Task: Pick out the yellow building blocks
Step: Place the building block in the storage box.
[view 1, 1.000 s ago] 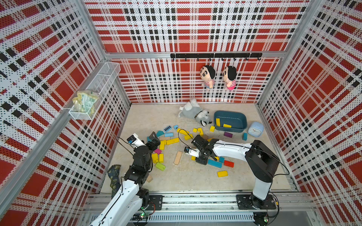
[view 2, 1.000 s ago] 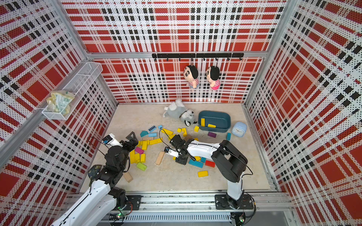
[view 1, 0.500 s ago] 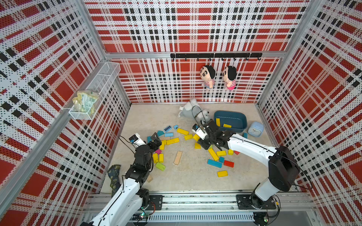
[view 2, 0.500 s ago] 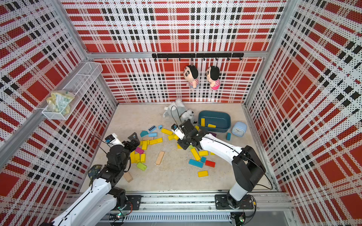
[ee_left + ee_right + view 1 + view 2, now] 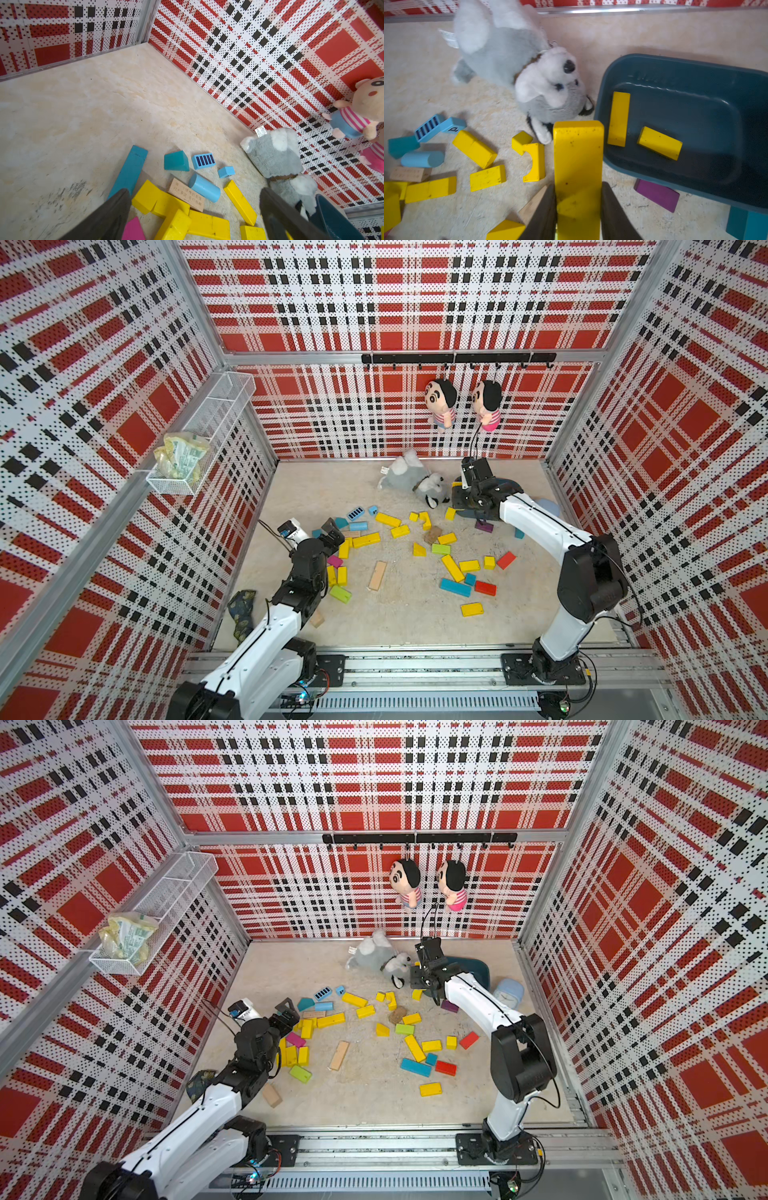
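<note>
Left wrist view: left jaws spread wide, nothing between them, poised well above the desk, near a heap of yellow building blocks (image 5: 207,225). Farther out, right wrist view: right jaws pinching a long yellow bar (image 5: 578,158) by one end, close beside the dark teal bin (image 5: 685,110) and the plush dog (image 5: 529,72). Two yellow pieces (image 5: 659,143) already inside the bin. Looks like mid-delivery. Next, probably: carry the bar over the rim, clear of the plush, then let go. Plenty more yellow left loose.
</note>
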`<move>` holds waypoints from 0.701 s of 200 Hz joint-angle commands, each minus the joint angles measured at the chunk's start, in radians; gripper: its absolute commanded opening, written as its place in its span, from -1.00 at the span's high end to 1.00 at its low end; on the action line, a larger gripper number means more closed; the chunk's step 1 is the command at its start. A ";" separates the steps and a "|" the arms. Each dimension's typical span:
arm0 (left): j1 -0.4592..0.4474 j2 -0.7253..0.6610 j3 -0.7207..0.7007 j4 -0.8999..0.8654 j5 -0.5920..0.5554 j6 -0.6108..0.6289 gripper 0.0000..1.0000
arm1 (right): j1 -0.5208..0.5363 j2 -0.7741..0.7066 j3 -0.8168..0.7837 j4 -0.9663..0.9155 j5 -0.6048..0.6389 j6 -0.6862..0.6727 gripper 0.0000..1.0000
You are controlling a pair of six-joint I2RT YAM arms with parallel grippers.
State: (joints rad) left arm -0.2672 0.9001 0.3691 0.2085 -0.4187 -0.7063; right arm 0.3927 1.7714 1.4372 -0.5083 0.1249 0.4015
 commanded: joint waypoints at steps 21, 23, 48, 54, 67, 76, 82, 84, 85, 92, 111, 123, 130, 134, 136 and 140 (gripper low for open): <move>-0.029 0.126 0.075 0.081 0.012 0.008 -0.99 | -0.080 0.136 0.121 -0.025 0.016 0.050 1.00; -0.031 0.133 0.078 0.081 0.012 0.008 -0.99 | -0.084 0.141 0.127 -0.025 0.016 0.049 1.00; -0.053 0.207 0.121 0.084 0.012 0.010 -0.99 | -0.119 0.209 0.175 -0.019 0.012 0.046 1.00; -0.058 0.222 0.130 0.083 0.011 0.010 -0.99 | -0.127 0.225 0.187 -0.021 0.010 0.043 1.00; -0.072 0.252 0.148 0.085 0.007 0.010 -0.99 | -0.138 0.258 0.217 -0.027 0.014 0.036 1.00; -0.080 0.270 0.160 0.086 0.003 0.010 -0.99 | -0.147 0.279 0.233 -0.034 0.018 0.032 1.00; -0.085 0.282 0.167 0.087 0.002 0.010 -0.99 | -0.151 0.293 0.243 -0.038 0.018 0.029 1.00; -0.087 0.286 0.169 0.087 0.002 0.009 -0.99 | -0.152 0.297 0.246 -0.039 0.017 0.029 1.00; -0.088 0.288 0.170 0.087 0.001 0.009 -0.99 | -0.154 0.300 0.247 -0.040 0.016 0.029 1.00; -0.092 0.301 0.178 0.086 0.000 0.010 -0.99 | -0.160 0.316 0.254 -0.041 0.013 0.029 1.00; -0.103 0.332 0.197 0.082 0.000 0.011 -0.99 | -0.171 0.348 0.271 -0.041 0.013 0.026 1.00; -0.107 0.350 0.209 0.076 0.001 0.014 -0.99 | -0.176 0.366 0.276 -0.039 0.018 0.022 0.98; -0.111 0.360 0.218 0.070 0.003 0.017 -0.99 | -0.179 0.376 0.279 -0.041 0.018 0.020 0.97; -0.113 0.366 0.223 0.065 0.004 0.020 -0.99 | -0.181 0.382 0.281 -0.041 0.018 0.020 0.96; -0.113 0.370 0.226 0.062 0.004 0.021 -0.99 | -0.182 0.385 0.282 -0.040 0.018 0.020 0.96; -0.116 0.375 0.231 0.057 0.005 0.023 -0.99 | -0.183 0.391 0.283 -0.041 0.018 0.019 0.95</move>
State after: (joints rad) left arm -0.3687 1.2465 0.5583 0.2752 -0.4137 -0.7052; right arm 0.2226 2.1204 1.6939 -0.5346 0.1329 0.4324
